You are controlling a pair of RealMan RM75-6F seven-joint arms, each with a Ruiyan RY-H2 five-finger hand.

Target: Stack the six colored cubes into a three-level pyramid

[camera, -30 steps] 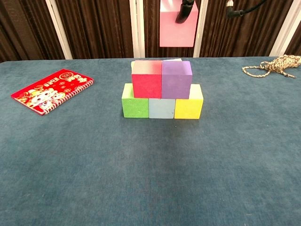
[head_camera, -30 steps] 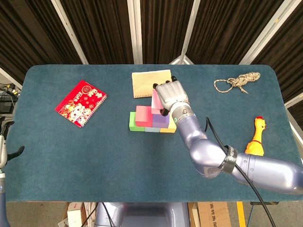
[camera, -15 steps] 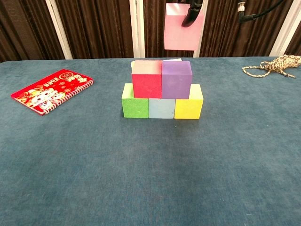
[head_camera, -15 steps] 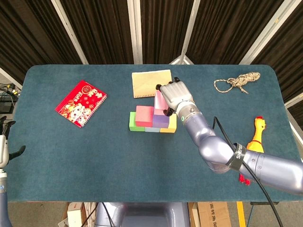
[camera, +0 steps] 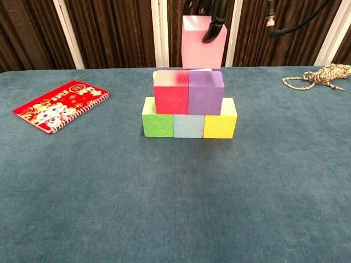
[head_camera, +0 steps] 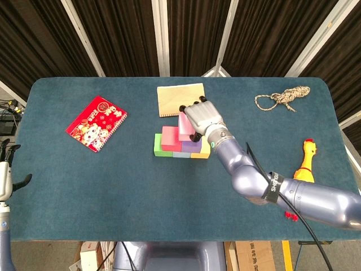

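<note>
Chest view shows five cubes already placed on the table (camera: pixel 66 192): green cube (camera: pixel 157 123), light blue cube (camera: pixel 188 126) and yellow cube (camera: pixel 220 125) form the base row, touching side by side; red cube (camera: pixel 171 91) and purple cube (camera: pixel 205 92) sit on that row, touching each other; the sixth, the pink cube (camera: pixel 204 41), hangs in the air above and mostly to the right of the seam between red and purple, clear of both, and appears slightly tilted. Head view shows the right hand (head_camera: pixel 201 117) holding the pink cube (head_camera: pixel 185 125) from above, fingers wrapped around its sides; the left hand (head_camera: pixel 7 174) sits at the table's near left edge, well apart from the stack, fingers spread and holding nothing.

Probable faults from this state: a tilted descent would land one edge first and push the red or purple cube off the base row; an off-centre release would leave the pink cube overhanging one side and liable to topple; fingers reaching below the cube's underside could strike the second level; an early release could make the cube bounce.
</note>
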